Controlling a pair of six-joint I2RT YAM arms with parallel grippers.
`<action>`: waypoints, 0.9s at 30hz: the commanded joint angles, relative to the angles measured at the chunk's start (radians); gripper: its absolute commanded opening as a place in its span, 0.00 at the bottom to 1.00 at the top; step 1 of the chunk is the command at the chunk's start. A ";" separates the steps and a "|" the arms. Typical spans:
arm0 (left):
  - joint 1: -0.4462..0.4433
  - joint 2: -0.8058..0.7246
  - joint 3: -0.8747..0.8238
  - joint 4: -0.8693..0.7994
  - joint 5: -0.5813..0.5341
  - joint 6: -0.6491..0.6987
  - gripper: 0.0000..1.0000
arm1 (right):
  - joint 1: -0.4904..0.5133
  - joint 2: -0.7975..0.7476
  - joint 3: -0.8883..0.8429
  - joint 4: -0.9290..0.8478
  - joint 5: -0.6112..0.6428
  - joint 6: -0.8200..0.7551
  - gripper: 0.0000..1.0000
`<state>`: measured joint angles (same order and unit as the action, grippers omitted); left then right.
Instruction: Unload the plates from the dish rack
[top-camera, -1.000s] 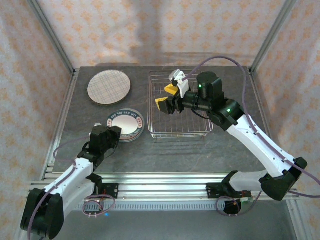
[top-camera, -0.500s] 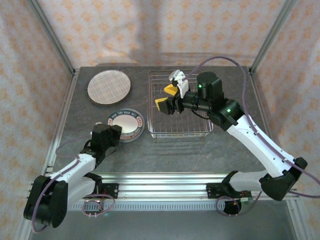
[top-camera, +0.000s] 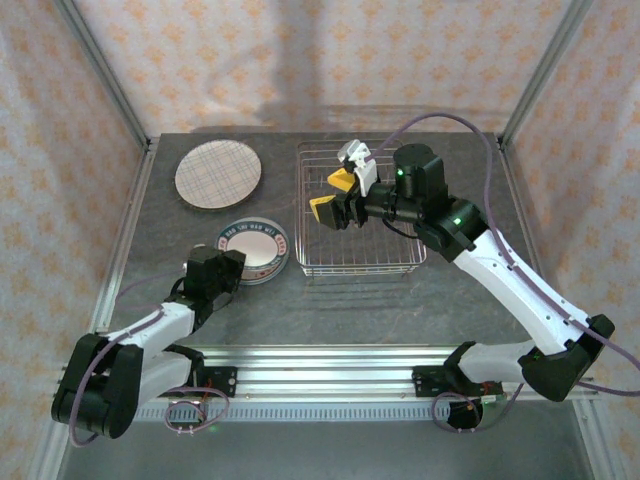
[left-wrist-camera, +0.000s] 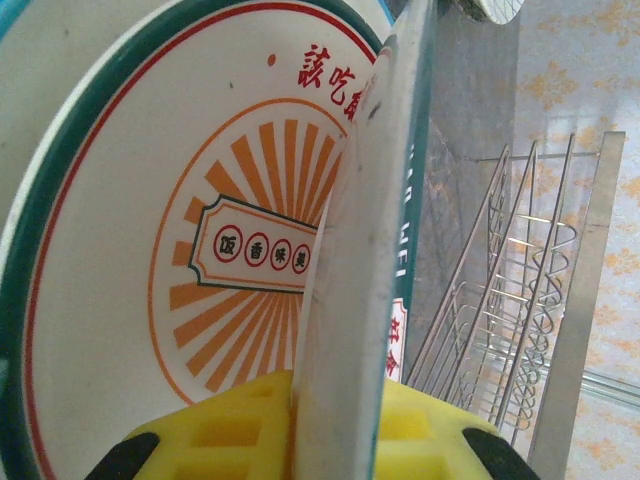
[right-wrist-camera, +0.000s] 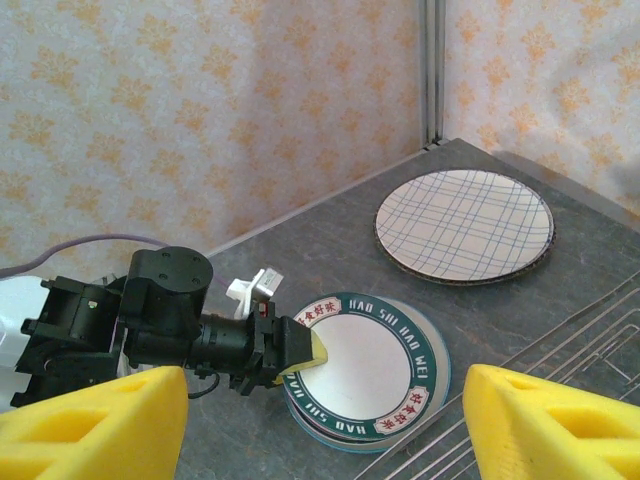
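The lettered plate (right-wrist-camera: 365, 362) is round and white, with a dark teal rim band carrying red and white lettering. It lies tilted on top of a small stack of plates (top-camera: 270, 270) on the table (top-camera: 400, 310), just left of the dish rack (top-camera: 362, 262) and toward the near side. Being round, it has no long axis, and its face is tilted toward the dish rack. Its near-left edge is raised off the stack.

The left hand (top-camera: 232, 264) is clenched on that plate's near-left rim. In the left wrist view its yellow fingers (left-wrist-camera: 220, 430) squeeze the rim from both sides, with the plate seen edge-on. Beside the edge shows a plate face (left-wrist-camera: 180, 250) with an orange sunburst, red Chinese characters and a teal border.

The plaid plate (top-camera: 218, 174) lies flat and face up at the far left of the table, well apart from the stack.

The right hand (top-camera: 333, 195) hangs over the left part of the silver wire rack, spread wide and holding nothing.
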<state>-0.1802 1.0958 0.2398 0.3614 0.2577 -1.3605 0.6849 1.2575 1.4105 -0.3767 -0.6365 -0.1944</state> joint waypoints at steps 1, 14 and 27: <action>0.013 0.009 -0.002 0.081 0.011 0.022 0.15 | 0.007 -0.007 -0.010 0.026 -0.015 0.012 0.73; 0.017 0.036 -0.004 0.081 0.021 0.028 0.16 | 0.007 -0.006 -0.006 0.026 -0.015 0.013 0.73; 0.017 0.024 0.016 0.011 0.031 0.040 0.37 | 0.007 0.003 -0.002 0.033 -0.011 0.018 0.73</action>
<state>-0.1738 1.1282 0.2401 0.3904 0.2832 -1.3388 0.6849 1.2579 1.4105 -0.3763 -0.6365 -0.1902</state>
